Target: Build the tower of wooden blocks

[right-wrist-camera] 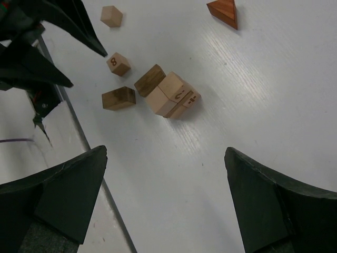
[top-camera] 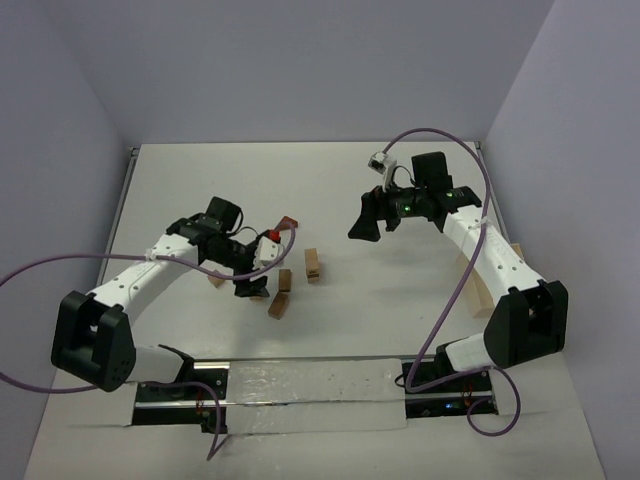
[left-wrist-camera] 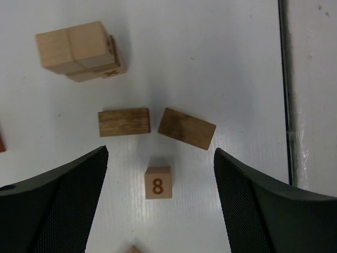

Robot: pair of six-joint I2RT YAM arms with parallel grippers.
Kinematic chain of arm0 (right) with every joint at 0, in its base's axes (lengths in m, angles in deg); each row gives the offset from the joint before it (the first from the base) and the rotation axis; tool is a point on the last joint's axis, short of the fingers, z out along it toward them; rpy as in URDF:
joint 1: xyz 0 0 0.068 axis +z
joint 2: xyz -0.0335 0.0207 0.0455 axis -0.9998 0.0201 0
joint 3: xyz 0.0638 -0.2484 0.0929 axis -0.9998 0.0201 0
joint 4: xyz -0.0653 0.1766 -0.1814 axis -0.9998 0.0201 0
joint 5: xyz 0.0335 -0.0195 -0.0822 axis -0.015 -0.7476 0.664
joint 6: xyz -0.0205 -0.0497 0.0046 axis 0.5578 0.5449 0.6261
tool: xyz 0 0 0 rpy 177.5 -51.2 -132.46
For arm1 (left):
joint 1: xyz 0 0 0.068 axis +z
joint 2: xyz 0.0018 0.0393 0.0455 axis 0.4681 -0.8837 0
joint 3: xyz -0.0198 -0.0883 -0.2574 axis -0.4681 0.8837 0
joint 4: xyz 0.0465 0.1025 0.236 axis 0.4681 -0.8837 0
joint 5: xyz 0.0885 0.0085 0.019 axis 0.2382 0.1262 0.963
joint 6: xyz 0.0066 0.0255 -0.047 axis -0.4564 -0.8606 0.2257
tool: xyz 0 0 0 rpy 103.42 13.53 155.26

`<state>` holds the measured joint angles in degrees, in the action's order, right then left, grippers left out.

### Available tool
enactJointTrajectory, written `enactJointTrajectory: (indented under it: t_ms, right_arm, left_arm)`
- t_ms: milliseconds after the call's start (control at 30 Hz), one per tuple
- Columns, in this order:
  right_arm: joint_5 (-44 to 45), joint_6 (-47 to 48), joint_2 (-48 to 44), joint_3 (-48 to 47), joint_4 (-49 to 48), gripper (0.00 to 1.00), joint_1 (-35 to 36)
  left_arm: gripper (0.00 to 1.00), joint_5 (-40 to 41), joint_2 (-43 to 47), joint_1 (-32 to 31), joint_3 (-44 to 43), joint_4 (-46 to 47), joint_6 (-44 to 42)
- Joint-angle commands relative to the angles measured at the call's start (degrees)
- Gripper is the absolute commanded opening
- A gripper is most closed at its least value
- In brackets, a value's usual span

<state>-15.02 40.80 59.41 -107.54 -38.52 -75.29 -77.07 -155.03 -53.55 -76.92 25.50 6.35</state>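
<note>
Left gripper (left-wrist-camera: 160, 153) wide above and short of the numbered cube (left-wrist-camera: 158, 182), likely light and rigid: pinch its flat sides; right gripper (right-wrist-camera: 166, 153) wide.

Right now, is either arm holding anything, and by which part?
Nothing held. Left fingers stand open above and short of the 8 cube, not touching; right fingers open, empty.
</note>
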Motion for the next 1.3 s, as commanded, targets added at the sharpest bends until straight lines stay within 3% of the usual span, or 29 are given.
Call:
enactJointTrajectory:
  t_ms: [0,867,1267]
  right_arm:
    - [-2.03,-3.45,-3.72,1.48,-6.50,1.00,-0.54]
    - [-1.54,-2.93,-1.71,0.63,-5.91,1.00,-1.30]
    - [-1.57,-3.02,-0.76,0.55,-6.27,1.00,-1.26]
  left_arm:
    - [0.88,-1.00,-2.26,-2.50,1.27,2.15,-6.23]
    - [0.88,11.23,-8.59,-10.83,7.81,13.67,-3.81]
    - [0.78,12.08,-8.57,-11.54,9.63,16.08,-3.98]
